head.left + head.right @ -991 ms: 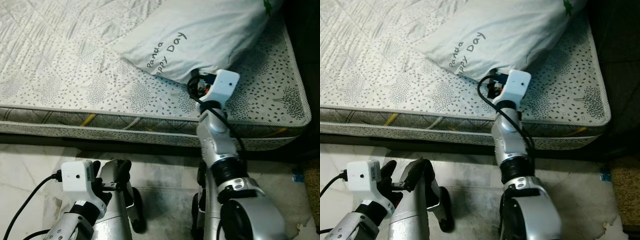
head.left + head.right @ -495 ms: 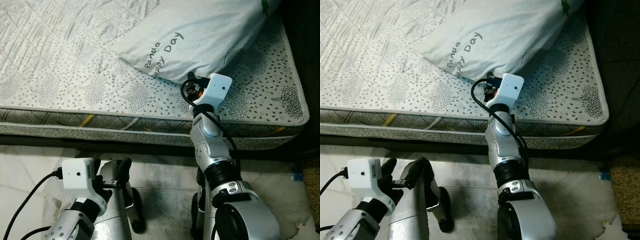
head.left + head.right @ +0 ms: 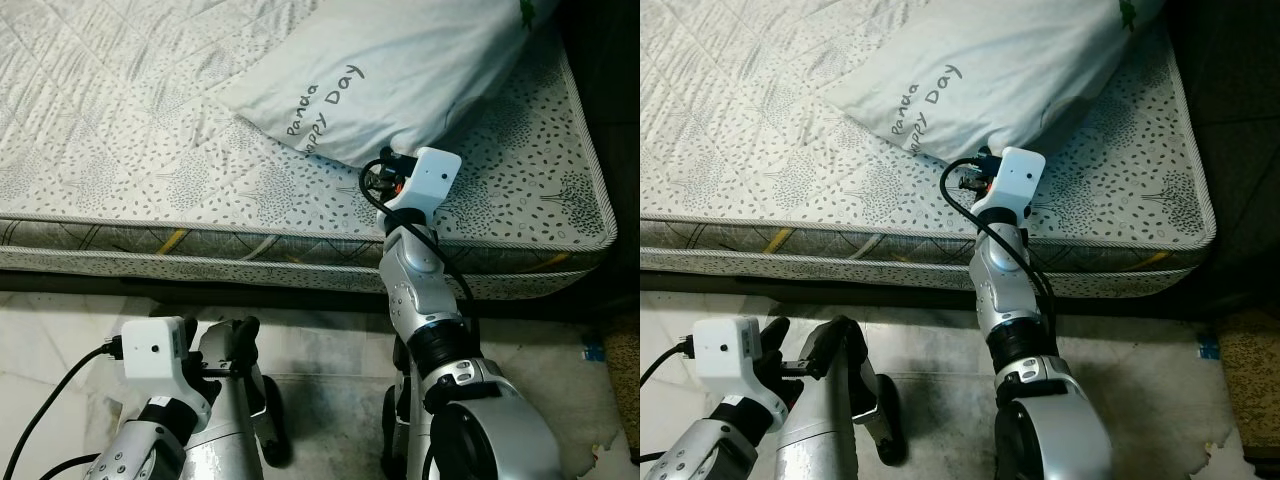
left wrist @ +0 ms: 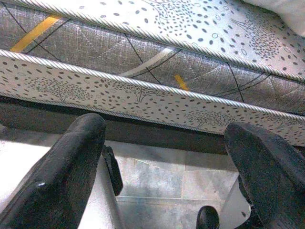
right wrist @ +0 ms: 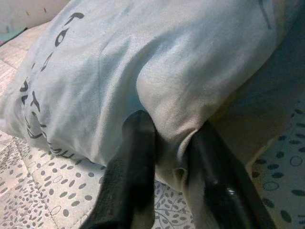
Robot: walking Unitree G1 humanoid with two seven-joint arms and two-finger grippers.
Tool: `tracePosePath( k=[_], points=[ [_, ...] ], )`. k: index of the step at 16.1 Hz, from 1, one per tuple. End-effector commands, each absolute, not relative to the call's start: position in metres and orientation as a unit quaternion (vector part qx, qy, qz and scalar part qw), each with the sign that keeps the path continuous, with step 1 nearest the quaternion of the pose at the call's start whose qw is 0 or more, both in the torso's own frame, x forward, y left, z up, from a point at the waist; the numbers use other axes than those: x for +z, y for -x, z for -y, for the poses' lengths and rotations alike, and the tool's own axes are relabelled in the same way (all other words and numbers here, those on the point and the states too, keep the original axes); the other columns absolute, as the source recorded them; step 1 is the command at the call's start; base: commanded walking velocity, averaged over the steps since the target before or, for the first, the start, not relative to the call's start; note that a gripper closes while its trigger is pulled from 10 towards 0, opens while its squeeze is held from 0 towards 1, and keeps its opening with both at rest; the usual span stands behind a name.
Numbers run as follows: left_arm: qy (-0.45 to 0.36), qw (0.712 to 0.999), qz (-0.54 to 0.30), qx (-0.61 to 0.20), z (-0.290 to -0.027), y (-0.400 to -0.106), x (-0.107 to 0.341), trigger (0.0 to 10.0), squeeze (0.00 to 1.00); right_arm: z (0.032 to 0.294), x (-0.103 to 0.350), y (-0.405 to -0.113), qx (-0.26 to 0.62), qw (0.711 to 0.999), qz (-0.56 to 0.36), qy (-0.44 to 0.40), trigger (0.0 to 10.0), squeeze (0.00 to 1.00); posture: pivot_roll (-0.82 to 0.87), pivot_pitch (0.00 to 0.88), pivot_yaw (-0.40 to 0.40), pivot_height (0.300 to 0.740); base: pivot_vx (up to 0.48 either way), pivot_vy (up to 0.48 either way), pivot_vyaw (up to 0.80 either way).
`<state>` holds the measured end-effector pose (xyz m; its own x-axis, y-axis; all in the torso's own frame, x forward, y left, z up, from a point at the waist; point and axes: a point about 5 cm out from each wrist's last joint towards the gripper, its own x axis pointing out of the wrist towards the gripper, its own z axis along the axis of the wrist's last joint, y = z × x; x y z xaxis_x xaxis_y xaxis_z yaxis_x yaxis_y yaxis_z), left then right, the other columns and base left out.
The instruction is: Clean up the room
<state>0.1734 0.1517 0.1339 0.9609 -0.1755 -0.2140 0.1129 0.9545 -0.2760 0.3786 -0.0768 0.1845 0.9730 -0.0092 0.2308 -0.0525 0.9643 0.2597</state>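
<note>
Two black fingers of the right gripper (image 5: pixel 167 176) pinched the near corner of the pillow (image 3: pixel 400 70), whose length ran away across the mattress (image 3: pixel 120 150), while the left gripper (image 4: pixel 167 186) gaped idle, nearer the robot.

Smooth cloth pillow (image 3: pixel 400 70), quilted mattress (image 3: pixel 120 150)

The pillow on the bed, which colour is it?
The pillow is pale grey-white with dark lettering, clearest in the left eye view.

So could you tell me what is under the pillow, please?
The pillow lies on the mattress. The right gripper pinches its near edge. Whatever else lies beneath is covered.
</note>
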Motion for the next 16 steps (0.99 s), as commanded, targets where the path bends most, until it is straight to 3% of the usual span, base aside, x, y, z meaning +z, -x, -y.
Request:
tracePosePath(
  k=[1,9,12,16],
  points=[
    [0.123,0.982,-0.135,-0.056,-0.157,-0.170,0.128,10.0,0.00,0.062,0.184,-0.377,0.046,0.985,0.111,-0.125,0.0,0.00,0.04,0.343,0.058,0.552,0.000,0.000,0.00],
    [0.117,0.983,-0.131,-0.052,-0.160,-0.176,0.128,10.0,0.00,0.082,0.196,-0.390,0.026,0.987,0.124,-0.097,0.0,0.00,0.04,0.324,0.062,0.552,0.000,0.000,0.00],
    [0.115,0.984,-0.126,-0.049,-0.161,-0.181,0.128,10.0,0.00,0.108,0.207,-0.401,0.003,0.990,0.129,-0.060,0.0,0.00,0.05,0.318,0.061,0.552,0.000,0.000,0.00],
    [0.113,0.985,-0.125,-0.045,-0.164,-0.182,0.128,10.0,0.00,0.161,0.231,-0.411,-0.055,0.989,0.141,-0.004,0.0,0.00,0.05,0.309,0.062,0.552,0.000,0.000,0.00]
  ],
)
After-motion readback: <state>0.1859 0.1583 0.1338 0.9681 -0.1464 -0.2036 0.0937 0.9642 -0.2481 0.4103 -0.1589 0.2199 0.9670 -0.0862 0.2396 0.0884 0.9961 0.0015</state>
